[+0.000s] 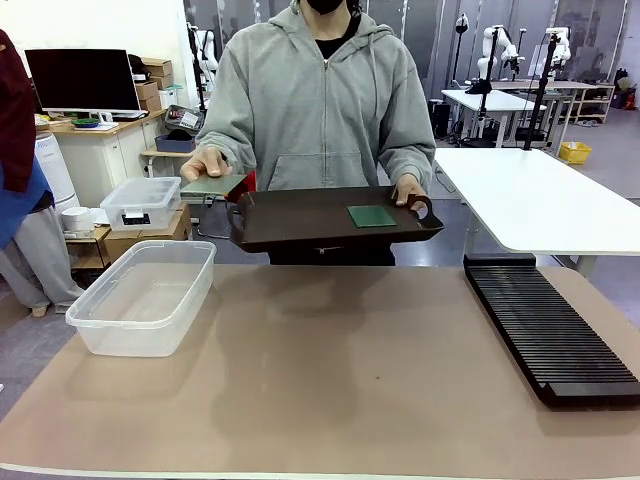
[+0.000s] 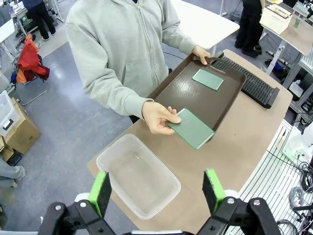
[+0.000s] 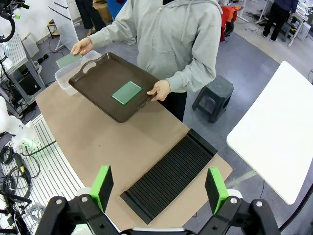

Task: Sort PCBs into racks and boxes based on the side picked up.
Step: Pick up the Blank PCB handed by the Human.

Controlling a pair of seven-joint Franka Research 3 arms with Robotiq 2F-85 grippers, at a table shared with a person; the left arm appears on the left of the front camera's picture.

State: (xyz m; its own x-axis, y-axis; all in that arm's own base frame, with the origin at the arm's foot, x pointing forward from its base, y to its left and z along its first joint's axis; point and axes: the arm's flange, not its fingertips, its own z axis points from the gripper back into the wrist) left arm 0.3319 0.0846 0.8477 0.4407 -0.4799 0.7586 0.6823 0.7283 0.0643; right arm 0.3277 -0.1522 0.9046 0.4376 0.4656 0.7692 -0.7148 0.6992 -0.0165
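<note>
Bearing unreadable label [image 1: 134, 217]: box [image 1: 141, 200] beyond tub [image 1: 145, 300]

Upper left in the front view, a dark monitor [image 1: 82, 80] sits on a white desk [image 1: 100, 160], with cardboard boxes [image 1: 152, 80] beside it. A white table [image 1: 540, 200] stands at right. The floor [image 2: 63, 127] is grey. A dark stool [image 3: 213, 95] stands at centre right of the right wrist view.
</note>
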